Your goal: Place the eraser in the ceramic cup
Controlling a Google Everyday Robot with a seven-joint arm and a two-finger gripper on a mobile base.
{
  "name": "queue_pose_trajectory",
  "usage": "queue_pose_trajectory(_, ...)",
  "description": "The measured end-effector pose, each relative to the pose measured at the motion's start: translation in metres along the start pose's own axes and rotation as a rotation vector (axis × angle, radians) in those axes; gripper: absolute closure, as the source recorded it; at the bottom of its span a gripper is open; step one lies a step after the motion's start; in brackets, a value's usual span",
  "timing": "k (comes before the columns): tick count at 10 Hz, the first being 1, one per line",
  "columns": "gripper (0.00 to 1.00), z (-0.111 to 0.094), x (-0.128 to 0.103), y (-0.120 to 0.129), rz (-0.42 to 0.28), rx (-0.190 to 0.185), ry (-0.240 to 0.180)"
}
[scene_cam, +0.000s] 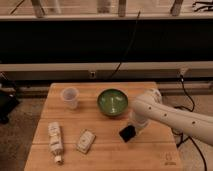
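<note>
The eraser (127,133), a flat black block, hangs tilted at the tip of my gripper (131,130), just above the wooden table (107,157), right of centre. My gripper is shut on it; the white arm (165,116) reaches in from the right and bends down over it. The ceramic cup (70,97), small and pale, stands upright at the table's back left, well to the left of my gripper. The green bowl (112,102) sits between the cup and my arm.
A white rectangular packet (86,141) lies front centre-left. A white bottle (55,141) lies on its side near the front left edge. Cables run on the floor to the right, and a dark wall stands behind the table.
</note>
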Motion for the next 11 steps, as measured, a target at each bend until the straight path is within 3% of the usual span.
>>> queue_pose_trajectory(3,1.00,-0.015,0.004,-0.044,-0.109,0.030,0.006)
queue_pose_trajectory(6,1.00,-0.019,-0.003,-0.089,-0.250,0.098,0.004)
queue_pose_trajectory(7,1.00,-0.024,-0.009,-0.103,-0.303,0.139,-0.006)
queue_pose_trajectory(11,1.00,-0.036,-0.033,-0.151,-0.436,0.213,-0.002)
